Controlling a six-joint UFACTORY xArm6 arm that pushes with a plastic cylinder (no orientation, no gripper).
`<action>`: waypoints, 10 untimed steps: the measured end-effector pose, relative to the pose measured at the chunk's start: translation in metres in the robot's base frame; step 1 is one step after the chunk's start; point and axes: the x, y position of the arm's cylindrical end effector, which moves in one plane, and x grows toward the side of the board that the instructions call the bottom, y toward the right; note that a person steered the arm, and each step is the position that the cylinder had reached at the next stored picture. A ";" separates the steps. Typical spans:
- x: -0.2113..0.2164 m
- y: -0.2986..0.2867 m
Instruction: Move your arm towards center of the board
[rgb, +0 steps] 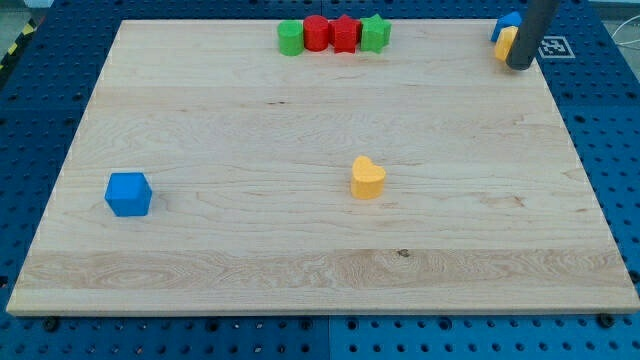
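Observation:
My dark rod comes down at the view's top right, and my tip (519, 66) rests near the board's top right corner. It touches or nearly touches a yellow block (505, 44) with a blue block (507, 24) just above it, both partly hidden by the rod. A yellow heart-shaped block (367, 178) lies near the board's middle, slightly right and below centre, far from my tip. A blue cube (128, 194) sits at the view's left.
A row of blocks lines the top edge: green cylinder (290, 38), red cylinder (316, 32), red block (344, 34), green block (374, 33). The wooden board (250, 270) lies on a blue pegboard table. A white marker tag (554, 46) sits beyond the top right corner.

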 end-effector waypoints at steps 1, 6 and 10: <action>-0.001 0.000; 0.130 -0.110; 0.180 -0.321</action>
